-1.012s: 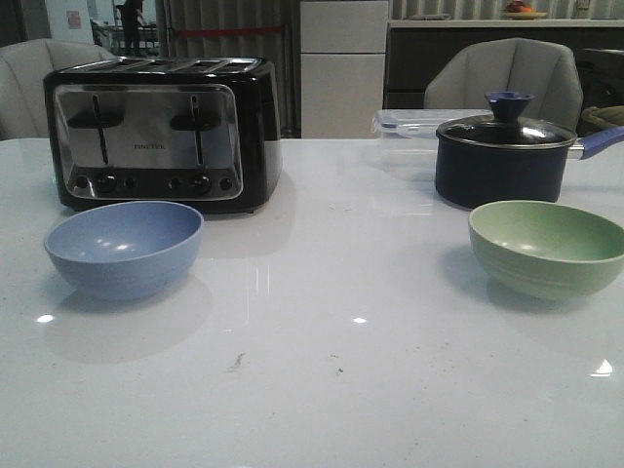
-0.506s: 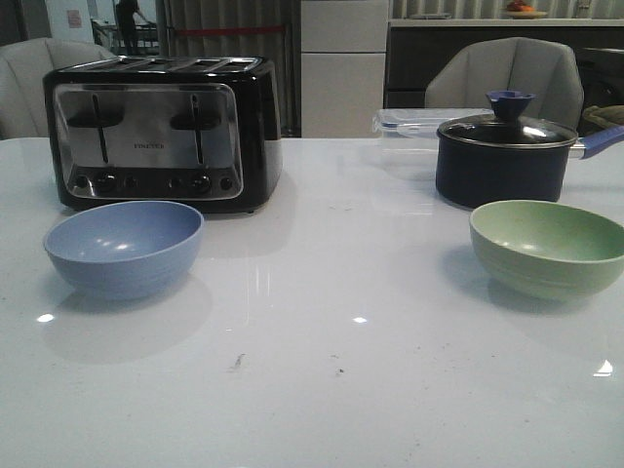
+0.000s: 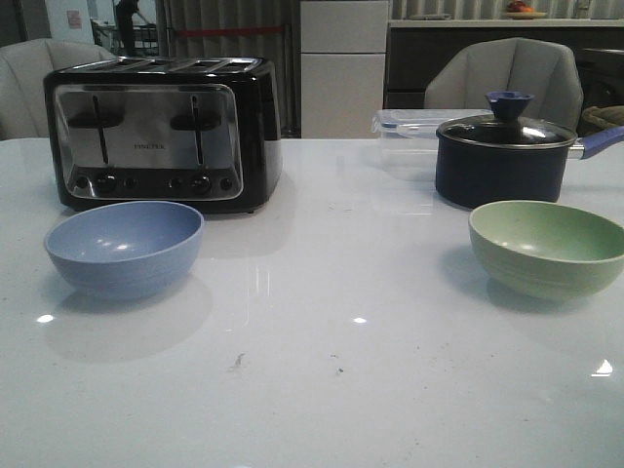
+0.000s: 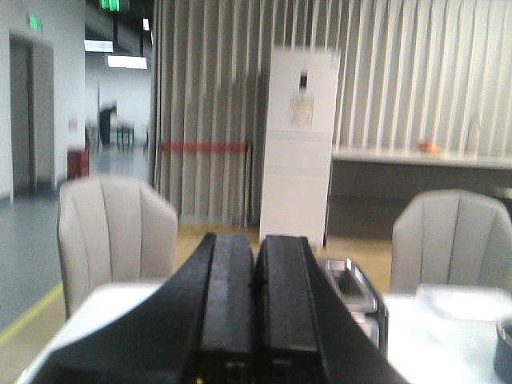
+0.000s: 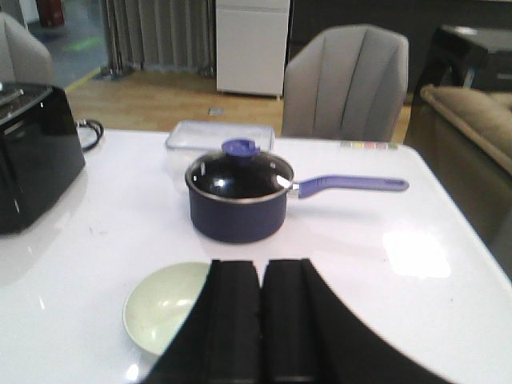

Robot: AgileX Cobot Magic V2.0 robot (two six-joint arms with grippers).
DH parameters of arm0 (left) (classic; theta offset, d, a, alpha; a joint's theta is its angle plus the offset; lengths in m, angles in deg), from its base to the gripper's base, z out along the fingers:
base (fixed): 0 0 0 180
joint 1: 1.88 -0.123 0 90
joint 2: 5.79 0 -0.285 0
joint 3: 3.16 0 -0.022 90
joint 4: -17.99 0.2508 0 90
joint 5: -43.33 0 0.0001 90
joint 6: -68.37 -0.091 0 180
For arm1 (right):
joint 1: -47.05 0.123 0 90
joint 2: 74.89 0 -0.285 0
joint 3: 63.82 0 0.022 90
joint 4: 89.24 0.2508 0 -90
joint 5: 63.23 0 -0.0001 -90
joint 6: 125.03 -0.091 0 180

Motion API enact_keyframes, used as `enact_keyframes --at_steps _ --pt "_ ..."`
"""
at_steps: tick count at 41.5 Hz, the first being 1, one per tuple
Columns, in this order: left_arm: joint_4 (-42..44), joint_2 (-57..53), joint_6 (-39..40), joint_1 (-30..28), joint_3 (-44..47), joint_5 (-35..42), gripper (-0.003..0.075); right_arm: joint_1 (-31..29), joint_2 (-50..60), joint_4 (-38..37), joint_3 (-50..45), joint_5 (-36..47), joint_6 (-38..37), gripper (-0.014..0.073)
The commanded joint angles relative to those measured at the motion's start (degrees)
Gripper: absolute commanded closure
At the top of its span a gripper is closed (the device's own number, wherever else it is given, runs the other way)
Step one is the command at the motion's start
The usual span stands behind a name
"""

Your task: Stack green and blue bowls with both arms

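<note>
One periwinkle-blue matte bowl [image 3: 124,248] and one pale sage-green matte bowl [image 3: 547,247] sit well apart on the white bench [image 3: 331,341]. Left gripper [image 4: 256,308] and right gripper [image 5: 261,320]: raised, jaws pressed together, empty.

The white glossy table [image 3: 331,390] fills most of the front view. On it stand a toaster [image 3: 161,132] at upper left, a blue bowl [image 3: 124,249] below it, a saucepan [image 3: 507,156] and a clear plastic box [image 3: 409,127] at upper right, and a green bowl [image 3: 546,249] at right.
</note>
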Motion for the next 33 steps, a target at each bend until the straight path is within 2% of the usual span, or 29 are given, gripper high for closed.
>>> enact_keyframes --at_steps 1,6,13,25,27,30,33 --pt "0.0 5.2 0.4 -0.1 -3.9 -3.6 0.0627 -0.3 -5.1 -0.6 3.2 0.8 0.3 0.0538" --pt "0.0 9.5 0.4 -0.1 -3.8 -9.1 0.0627 -0.3 -9.7 -0.6 3.2 -1.3 0.3 0.0538" --pt "-0.5 14.5 0.4 -0.1 -2.0 -12.9 0.0627 -0.3 -15.6 -0.6 3.2 -3.3 0.3 0.0538" --pt "0.6 19.9 0.0 -0.1 -0.5 -13.1 0.0626 -0.3 -24.7 -0.6 3.2 -3.3 0.3 0.0532" --pt "1.6 20.5 0.0 -0.1 -0.5 -13.1 0.0609 -0.3 -26.1 -0.6 3.2 -3.3 0.3 0.0505" --pt "3.2 21.3 0.0 -0.1 -0.5 -13.1 0.0538 -0.3 -28.4 -0.6 3.2 -3.3 0.3 0.0398" --pt "4.1 22.1 0.0 -0.1 -0.5 -13.1 0.0396 -0.3 -30.6 -0.6 3.2 -2.8 0.3 0.0252"
